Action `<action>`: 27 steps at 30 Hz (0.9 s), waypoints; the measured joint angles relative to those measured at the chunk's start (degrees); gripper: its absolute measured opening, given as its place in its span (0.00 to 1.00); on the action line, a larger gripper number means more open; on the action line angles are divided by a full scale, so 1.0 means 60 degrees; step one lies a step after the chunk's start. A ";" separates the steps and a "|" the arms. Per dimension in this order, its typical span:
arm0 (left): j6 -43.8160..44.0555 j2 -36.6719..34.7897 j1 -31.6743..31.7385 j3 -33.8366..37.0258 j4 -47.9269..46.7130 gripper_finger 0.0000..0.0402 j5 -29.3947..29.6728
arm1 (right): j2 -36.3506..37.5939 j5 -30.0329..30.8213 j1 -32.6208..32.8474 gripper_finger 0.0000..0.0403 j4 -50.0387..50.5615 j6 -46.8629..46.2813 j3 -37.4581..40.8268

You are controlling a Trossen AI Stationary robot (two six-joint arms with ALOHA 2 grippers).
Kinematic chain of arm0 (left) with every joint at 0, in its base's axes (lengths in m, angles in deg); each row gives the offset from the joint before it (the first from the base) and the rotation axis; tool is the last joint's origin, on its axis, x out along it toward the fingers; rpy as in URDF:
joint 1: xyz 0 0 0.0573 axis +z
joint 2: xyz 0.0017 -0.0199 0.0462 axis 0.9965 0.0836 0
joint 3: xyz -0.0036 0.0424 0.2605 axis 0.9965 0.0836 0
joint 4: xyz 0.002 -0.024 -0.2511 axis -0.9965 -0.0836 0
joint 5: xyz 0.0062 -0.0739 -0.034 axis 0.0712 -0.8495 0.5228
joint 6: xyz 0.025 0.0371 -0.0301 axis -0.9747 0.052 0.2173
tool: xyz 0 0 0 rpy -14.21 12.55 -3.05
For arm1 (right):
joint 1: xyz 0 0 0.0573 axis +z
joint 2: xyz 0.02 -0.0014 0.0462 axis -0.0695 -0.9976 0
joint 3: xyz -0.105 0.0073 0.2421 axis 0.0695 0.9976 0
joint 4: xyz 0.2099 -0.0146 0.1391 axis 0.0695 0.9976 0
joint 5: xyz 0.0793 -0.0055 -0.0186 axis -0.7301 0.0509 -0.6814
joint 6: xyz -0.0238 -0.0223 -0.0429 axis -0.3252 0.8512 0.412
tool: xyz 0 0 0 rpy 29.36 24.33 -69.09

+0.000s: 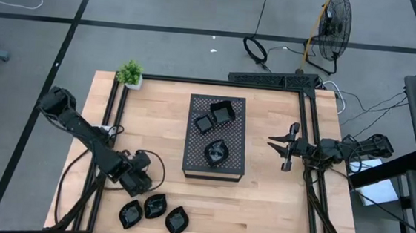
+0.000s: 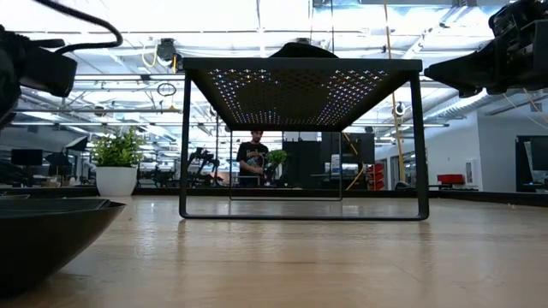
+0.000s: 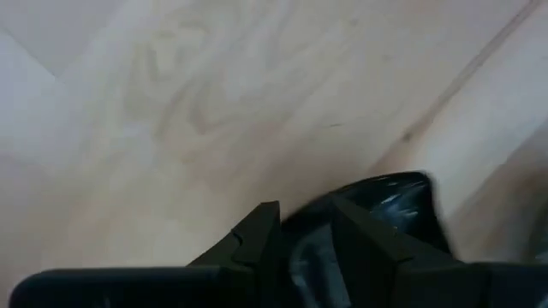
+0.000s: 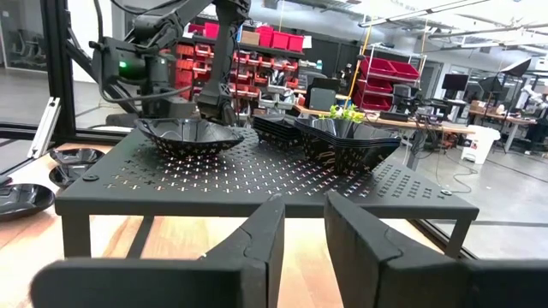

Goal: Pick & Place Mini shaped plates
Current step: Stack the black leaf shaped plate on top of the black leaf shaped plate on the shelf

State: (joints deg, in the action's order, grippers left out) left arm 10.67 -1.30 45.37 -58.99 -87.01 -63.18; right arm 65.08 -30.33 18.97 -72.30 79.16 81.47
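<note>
My left gripper (image 1: 143, 182) is over the table's near left part, just beyond three glossy black mini shaped plates (image 1: 155, 205) lying on the wood. In the left wrist view it (image 3: 304, 218) is part open over another black plate (image 3: 398, 201). More plates sit on top of the perforated stand (image 1: 226, 170): two square ones (image 1: 222, 112) and a leaf-shaped one (image 1: 216, 153). My right gripper (image 1: 274, 142) waits to the right of the stand, raised and pointing at it. Its fingers (image 4: 304, 214) are open by a narrow gap, with nothing between them. My left gripper has the glossy plate's rim (image 3: 308, 244) in view between its two fingers. The rest of the plate reaches out past one fingertip (image 3: 360, 227) over the wood. It is not lifted clear of the table.
A small potted plant (image 1: 130, 73) stands at the table's far left corner. A dark frame rail (image 1: 306, 139) runs along the right edge, beside my right arm. In the low view a plate (image 2: 51, 235) lies close by at the near left, and a person (image 2: 253, 158) stands far behind the table.
</note>
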 joint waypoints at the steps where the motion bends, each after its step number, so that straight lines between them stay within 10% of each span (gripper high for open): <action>1: -0.0223 0.0000 0.0001 0.0000 -0.0138 0.26 0.0029 | 0.0000 0.0000 0.0000 0.18 0.0000 -0.0003 0.0000; 14: -0.3244 0.0014 -0.0136 0.0004 0.0190 0.26 -0.0088 | 0.0000 -0.0002 0.0000 0.18 0.0000 -0.0003 0.0004; 27: -0.2662 0.0040 -0.0374 0.1024 0.1235 0.26 -0.0059 | 0.0000 -0.0004 -0.0003 0.18 -0.0001 -0.0002 0.0004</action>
State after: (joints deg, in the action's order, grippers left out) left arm -5.30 -1.06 43.12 -52.85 -79.60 -63.54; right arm 65.08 -30.35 18.96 -72.30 79.14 81.49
